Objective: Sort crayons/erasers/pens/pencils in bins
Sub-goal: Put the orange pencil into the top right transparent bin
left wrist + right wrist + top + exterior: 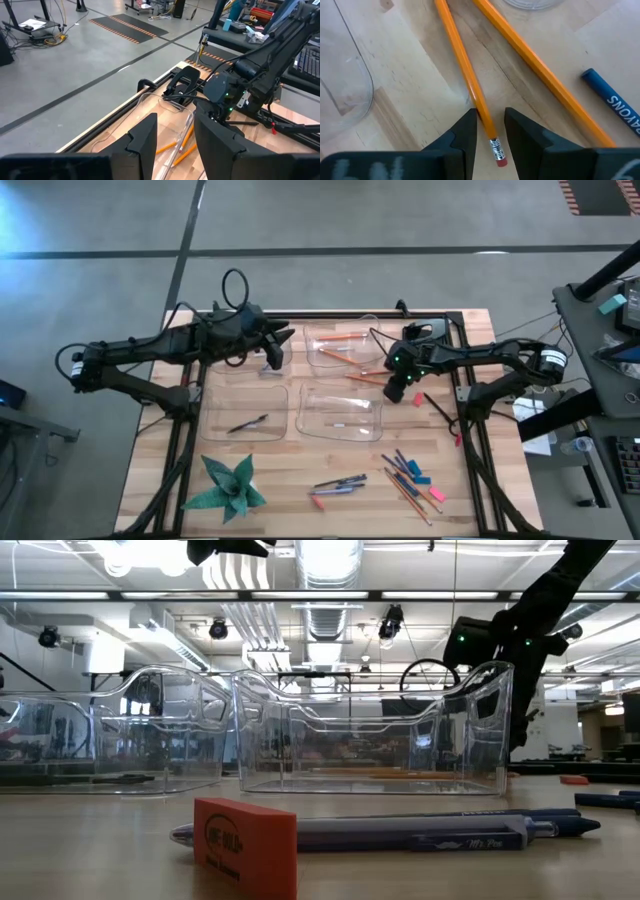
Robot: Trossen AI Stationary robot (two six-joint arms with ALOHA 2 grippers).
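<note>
My right gripper [396, 391] points down at the table just right of the bins. It is open, its fingers [466, 131] on either side of an orange pencil [462, 65] near its eraser end [498, 154]. That pencil lies flat on the wood. A second pencil [540, 70] and a blue crayon [615, 102] lie beside it. My left gripper [175, 135] is open with nothing between its fingers. It hangs high over the far-left bin [243, 358]. The far-right bin [345, 345] holds pencils, and the near-left bin [245, 418] holds a pen. My right gripper comes from above with one finger [466, 131] close against the side of the pencil near its eraser end [485, 122]. The other finger stands apart from it. I cannot tell whether the near finger touches it. The pencil lies flat on the table.
Loose crayons, pencils and erasers [410, 475] lie near the front right, with pens [340, 485] and an orange eraser [318, 502] beside them. A green paper star [230, 490] sits front left. A dark pen [440, 408] lies right of my right gripper. The near-right bin [340, 418] stands in the middle.
</note>
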